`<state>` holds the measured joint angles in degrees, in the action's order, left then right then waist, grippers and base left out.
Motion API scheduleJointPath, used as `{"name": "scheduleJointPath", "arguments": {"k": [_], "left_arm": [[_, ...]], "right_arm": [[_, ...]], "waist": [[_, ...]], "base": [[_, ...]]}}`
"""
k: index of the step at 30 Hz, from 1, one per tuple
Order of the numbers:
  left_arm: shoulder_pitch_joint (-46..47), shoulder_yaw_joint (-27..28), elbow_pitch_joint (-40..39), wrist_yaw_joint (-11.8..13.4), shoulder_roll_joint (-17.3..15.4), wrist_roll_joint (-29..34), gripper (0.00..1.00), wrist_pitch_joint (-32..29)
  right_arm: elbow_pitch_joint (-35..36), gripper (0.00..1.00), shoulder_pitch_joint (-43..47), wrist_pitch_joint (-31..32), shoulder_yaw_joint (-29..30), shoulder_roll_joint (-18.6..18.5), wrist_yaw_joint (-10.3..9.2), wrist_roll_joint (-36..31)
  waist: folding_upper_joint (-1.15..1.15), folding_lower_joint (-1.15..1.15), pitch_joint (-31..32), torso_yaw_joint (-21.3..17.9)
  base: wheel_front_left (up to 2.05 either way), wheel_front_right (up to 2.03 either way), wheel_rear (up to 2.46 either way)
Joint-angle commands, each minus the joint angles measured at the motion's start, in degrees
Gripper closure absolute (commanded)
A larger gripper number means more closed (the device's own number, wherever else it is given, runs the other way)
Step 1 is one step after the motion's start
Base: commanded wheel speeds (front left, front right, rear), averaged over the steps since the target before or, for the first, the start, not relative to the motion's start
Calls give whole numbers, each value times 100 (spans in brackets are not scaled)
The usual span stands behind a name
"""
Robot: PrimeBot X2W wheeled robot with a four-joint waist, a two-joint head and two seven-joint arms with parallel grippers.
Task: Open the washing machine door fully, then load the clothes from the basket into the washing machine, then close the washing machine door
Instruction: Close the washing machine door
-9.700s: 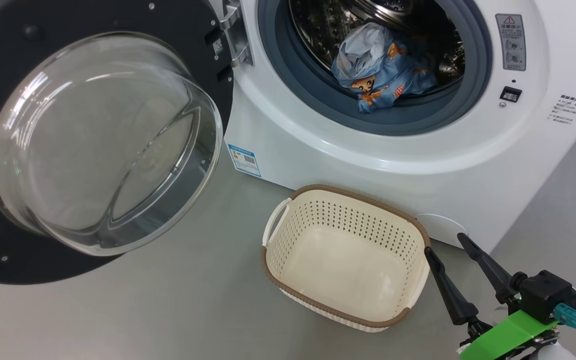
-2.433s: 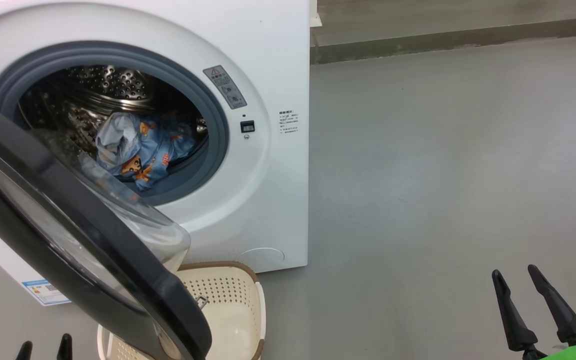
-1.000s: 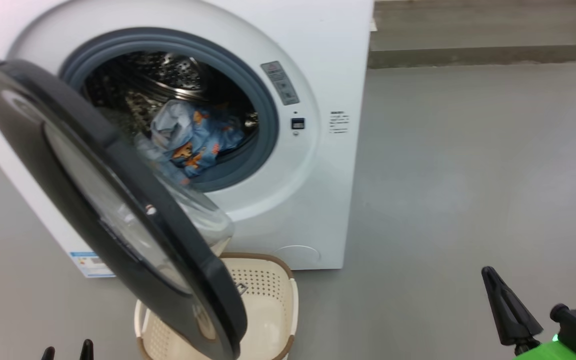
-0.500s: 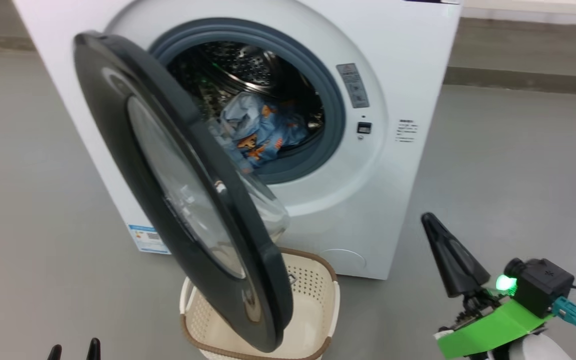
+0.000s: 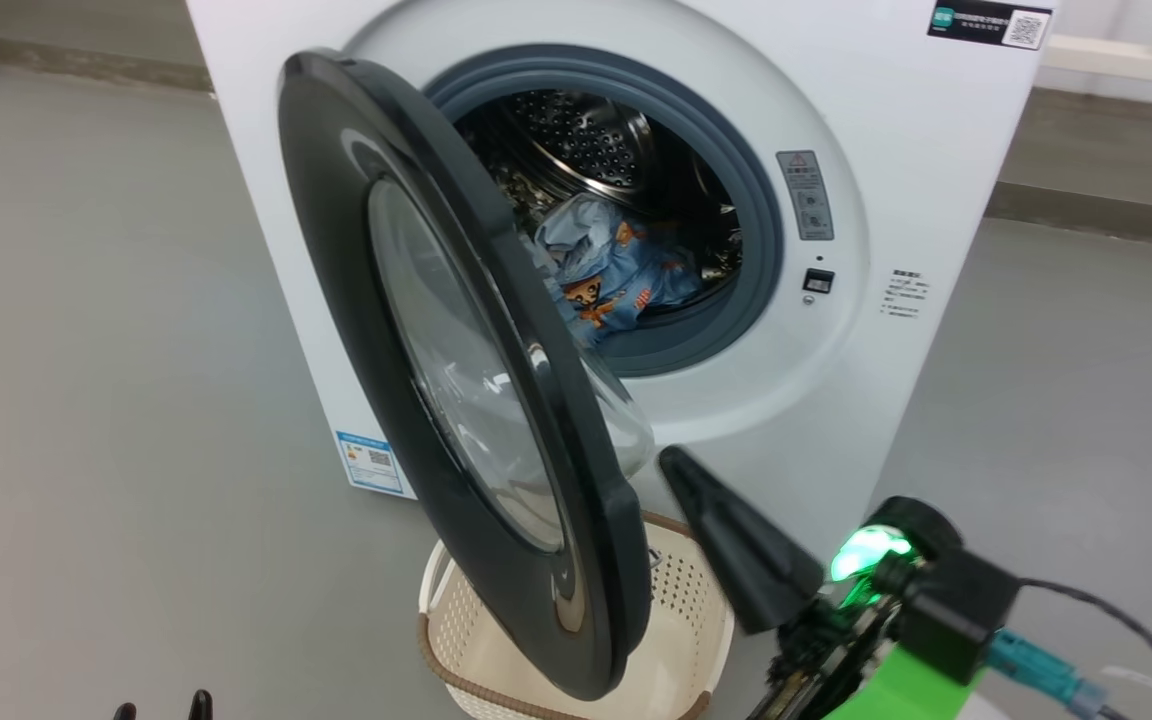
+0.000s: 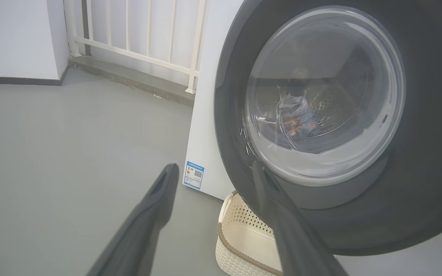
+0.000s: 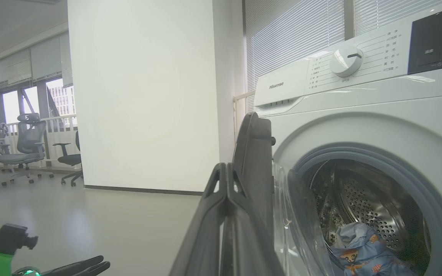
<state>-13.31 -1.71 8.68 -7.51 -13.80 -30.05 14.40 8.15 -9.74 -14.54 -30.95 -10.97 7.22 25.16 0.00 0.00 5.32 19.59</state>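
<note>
I am holding my right gripper (image 5: pixel 688 478) pinched shut on nothing, its tip near the glass bowl of the half-open washing machine door (image 5: pixel 456 400). My left gripper (image 6: pixel 214 168) is gaping wide, facing the door's outer side. The clothes (image 5: pixel 608 268) are lying inside the washing machine (image 5: pixel 936 200). The basket (image 5: pixel 681 625) is sitting on the floor (image 5: pixel 86 400) below the door.

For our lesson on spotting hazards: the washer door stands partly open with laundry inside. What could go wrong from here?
The clothes lie close to the grey gasket, so the washing machine door might pinch fabric as it closes. The shut right end effector sits beside the door's glass bowl and could get trapped.
</note>
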Motion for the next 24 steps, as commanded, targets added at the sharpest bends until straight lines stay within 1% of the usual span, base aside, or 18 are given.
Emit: {"name": "scheduleJointPath", "arguments": {"k": [1, 4, 6, 14, 24], "left_arm": [[190, 179, -149, 2, -95, 12, 0, 60], [196, 158, -155, 2, -79, 10, 0, 60], [197, 152, -157, 2, -71, 8, 0, 60], [192, 145, -162, 2, -29, -1, 0, 60], [240, 115, -163, 2, 6, -25, 0, 60]], "right_arm": [[152, 100, -235, -46, -239, 41, 26, 34], [23, 100, -243, -46, -566, 99, 26, 112], [-42, 100, -239, -46, -668, 118, 26, 155], [-698, 100, -218, -46, -1290, 240, 26, 623], [-1606, 100, -355, -46, -1578, 412, 26, 932]], "waist": [[0, 0, 37, 109], [0, 0, 47, 185], [0, 0, 50, 205], [0, 0, 43, 337], [0, 0, -8, 445]], "base": [[0, 0, 0], [0, 0, 0], [0, 0, 0], [0, 0, 0], [0, 0, 0]]}}
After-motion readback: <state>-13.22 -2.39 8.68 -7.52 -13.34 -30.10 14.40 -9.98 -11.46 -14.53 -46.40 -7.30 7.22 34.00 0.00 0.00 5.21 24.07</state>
